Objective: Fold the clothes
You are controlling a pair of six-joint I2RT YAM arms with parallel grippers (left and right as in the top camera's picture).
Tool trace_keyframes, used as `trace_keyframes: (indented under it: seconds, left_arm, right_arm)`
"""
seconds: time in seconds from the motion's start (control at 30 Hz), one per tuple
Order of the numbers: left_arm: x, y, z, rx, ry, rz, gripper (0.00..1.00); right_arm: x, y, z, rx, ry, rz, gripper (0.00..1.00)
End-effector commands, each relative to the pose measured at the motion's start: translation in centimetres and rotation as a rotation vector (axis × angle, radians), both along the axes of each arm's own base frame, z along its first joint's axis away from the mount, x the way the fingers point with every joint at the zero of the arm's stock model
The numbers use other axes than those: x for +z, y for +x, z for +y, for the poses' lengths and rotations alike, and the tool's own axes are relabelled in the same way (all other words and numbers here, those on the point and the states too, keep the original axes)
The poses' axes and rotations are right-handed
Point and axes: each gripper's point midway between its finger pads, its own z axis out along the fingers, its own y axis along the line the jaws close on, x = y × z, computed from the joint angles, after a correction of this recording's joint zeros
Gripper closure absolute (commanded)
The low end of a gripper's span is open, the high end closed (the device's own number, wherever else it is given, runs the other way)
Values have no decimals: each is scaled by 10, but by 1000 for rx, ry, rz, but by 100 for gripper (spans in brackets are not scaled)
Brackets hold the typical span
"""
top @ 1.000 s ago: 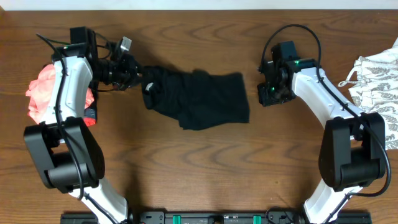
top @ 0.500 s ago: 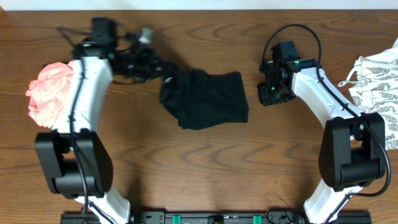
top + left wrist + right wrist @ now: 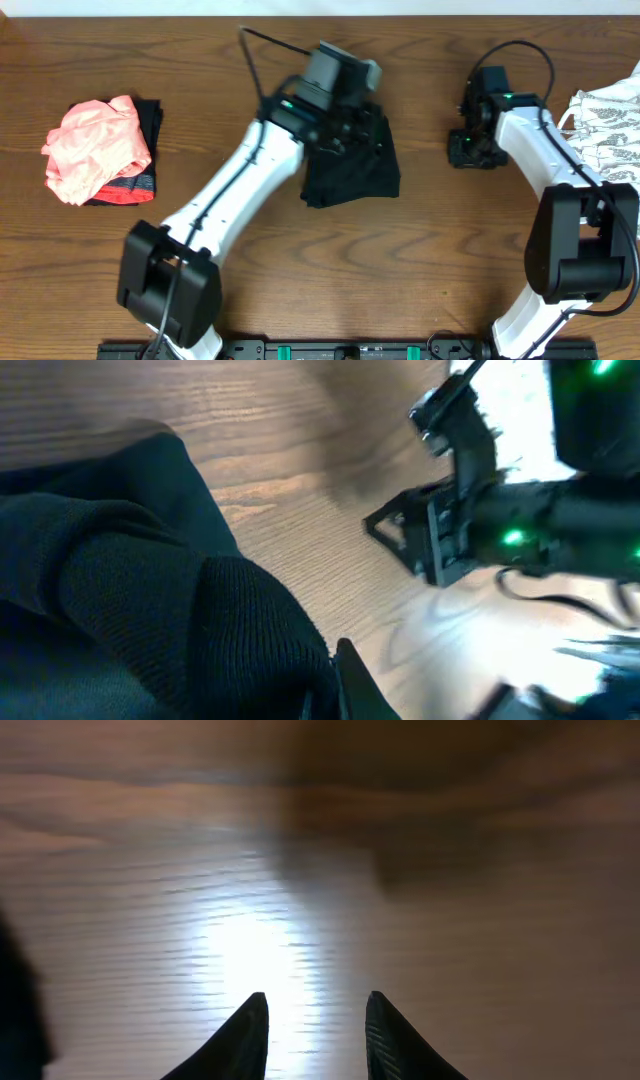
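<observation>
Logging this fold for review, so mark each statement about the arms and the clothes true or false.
1. The left gripper is closed on the black garment. True.
2. The right gripper holds the white patterned garment. False: its jaws stand apart over bare table with nothing between them, and that garment lies apart at the right edge.
3. The pink garment lies at the left side of the table, away from both grippers. True.
4. The black garment lies on top of the pink one. False: the two are well apart, with the black garment near the middle of the table.
</observation>
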Motion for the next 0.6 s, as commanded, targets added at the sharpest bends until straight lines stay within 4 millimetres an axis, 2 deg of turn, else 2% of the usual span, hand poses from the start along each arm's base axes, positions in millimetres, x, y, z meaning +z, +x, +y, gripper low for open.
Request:
trace_keyframes:
  seconds: [0.0, 0.23, 0.4, 0.43, 0.5, 0.57]
  left_arm:
    - [-23, 12, 1, 90, 144, -65, 93]
    - [-81, 10, -7, 69, 229, 16, 92]
    - [-105, 17, -11, 71, 239, 29, 87]
    - [-106, 19, -13, 71, 233, 23, 83]
    - [-104, 23, -16, 72, 218, 4, 65]
    - [-100, 27, -19, 74, 203, -14, 54]
  right_arm:
    - [-2, -4, -9, -33, -9, 17, 69]
    - [1, -7, -7, -34, 9, 23, 70]
    - [1, -8, -4, -27, 28, 27, 70]
    - [1, -8, -3, -25, 28, 28, 70]
    - [1, -9, -4, -25, 28, 31, 70]
    - [1, -9, -4, -25, 27, 32, 70]
